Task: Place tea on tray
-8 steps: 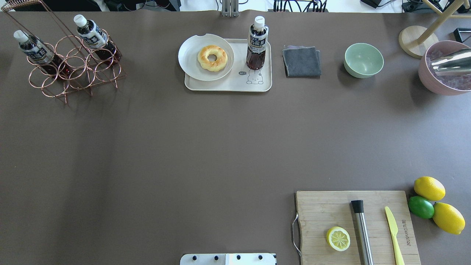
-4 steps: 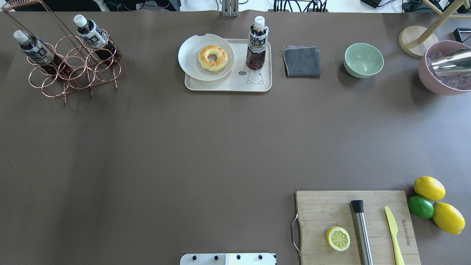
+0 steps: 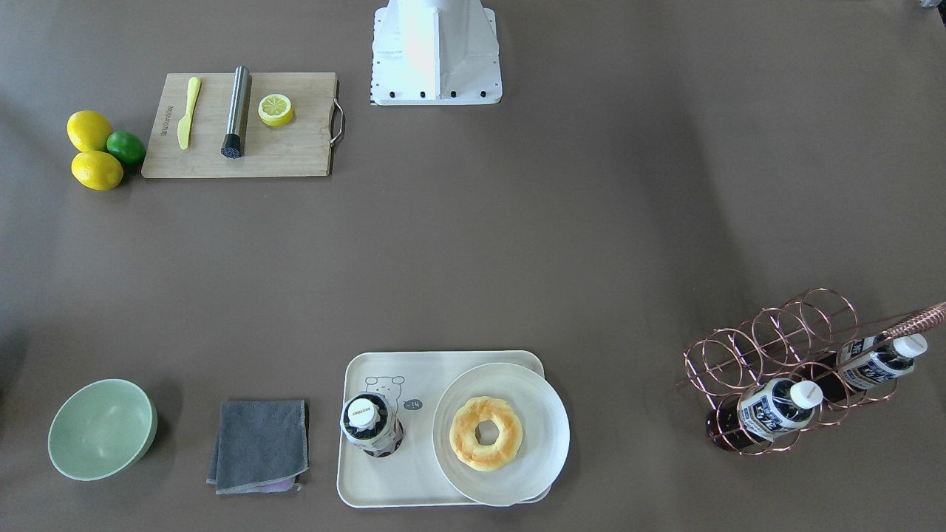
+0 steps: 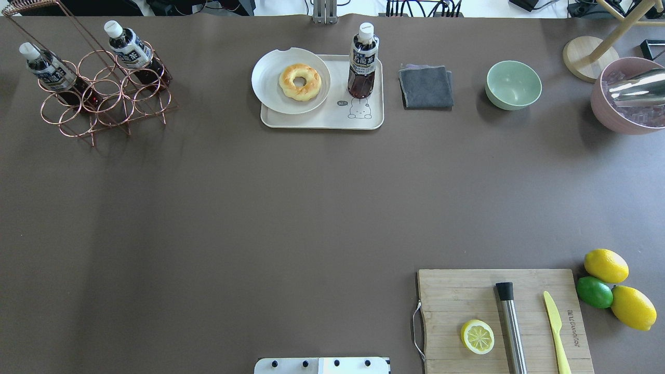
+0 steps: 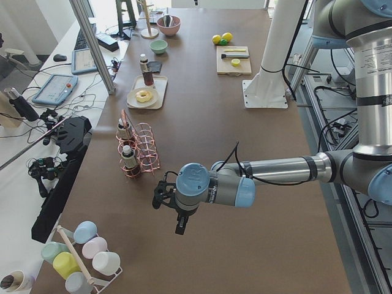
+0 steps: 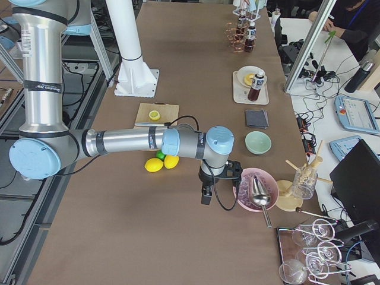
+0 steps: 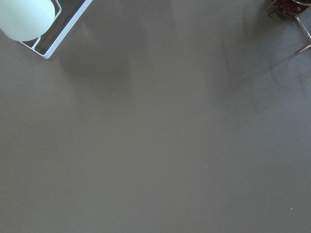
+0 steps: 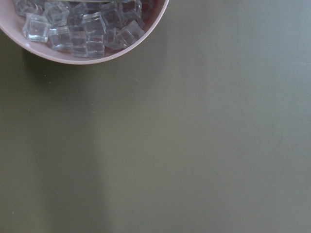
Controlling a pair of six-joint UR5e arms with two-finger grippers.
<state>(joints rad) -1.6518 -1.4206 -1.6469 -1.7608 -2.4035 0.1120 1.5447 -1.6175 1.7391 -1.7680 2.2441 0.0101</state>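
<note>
A tea bottle (image 4: pixel 362 61) with dark liquid and a white cap stands upright on the right part of the cream tray (image 4: pixel 318 120), just behind the bear drawing. It also shows in the front view (image 3: pixel 371 425) on the tray (image 3: pixel 384 480). Both grippers are far from it and outside the overhead view. The left gripper (image 5: pixel 178 224) hangs over bare table past the copper rack. The right gripper (image 6: pixel 205 195) hangs beside the pink ice bowl. I cannot tell whether either is open or shut.
A white plate with a doughnut (image 4: pixel 300 81) overlaps the tray's left side. A copper rack (image 4: pixel 104 96) holds two more tea bottles. A grey cloth (image 4: pixel 426 86), green bowl (image 4: pixel 513 84), pink ice bowl (image 4: pixel 628 98), cutting board (image 4: pixel 467 296) and citrus (image 4: pixel 605 266) lie to the right.
</note>
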